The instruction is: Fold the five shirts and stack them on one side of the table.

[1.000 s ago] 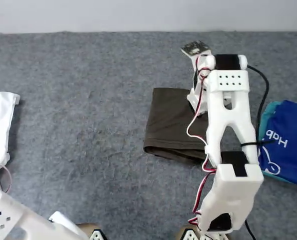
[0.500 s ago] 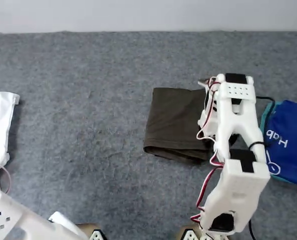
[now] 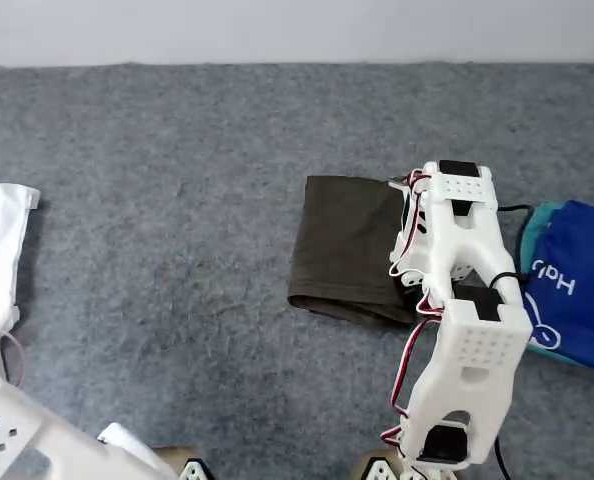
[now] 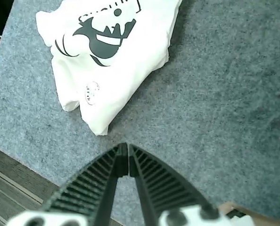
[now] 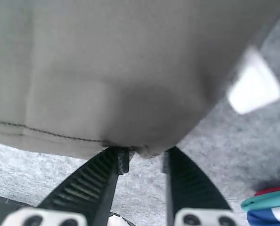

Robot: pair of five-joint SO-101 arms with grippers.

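Retreat marked the right arm (image 3: 465, 330): a second before it had stretched past the far edge of the brown shirt (image 3: 345, 245), and it had since drawn back and folded low over that shirt's near side. The right gripper (image 5: 142, 157) held its fingers narrowly apart, with the shirt's stitched hem lying just at their tips. The blue shirt (image 3: 575, 290) lay unmoved close beside the arm. The left gripper (image 4: 128, 153) had its fingers pressed together on nothing above the grey mat (image 4: 225, 70). The white shirt (image 4: 109, 52) lay ahead of those tips, where it had been before.
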